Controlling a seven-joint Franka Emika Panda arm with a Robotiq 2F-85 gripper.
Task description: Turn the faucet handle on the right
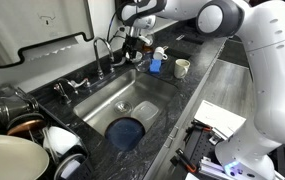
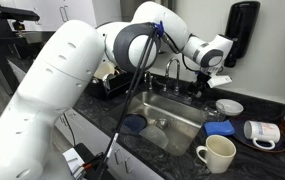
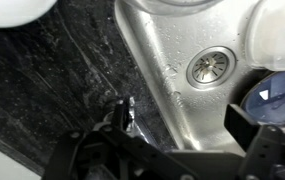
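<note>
Hand [image 3: 162,135] wide open, empty, hovering above handle [image 3: 122,107] by sink [image 3: 154,50] | contact: none visible | progress: turn seemingly not begun; closing in, gripping, turning all remain

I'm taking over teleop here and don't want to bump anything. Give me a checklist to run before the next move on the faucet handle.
1. Jaws open: ok, the gripper is spread wide in the wrist view.
2. Faucet handle in sight: ok, it shows between the jaws.
3. Jaws touching the handle: cannot tell.
4. Clearance from the spout: cannot tell, the gripper sits close beside it.
5. Mug out of the way: ok, it stands apart from the gripper.
</note>
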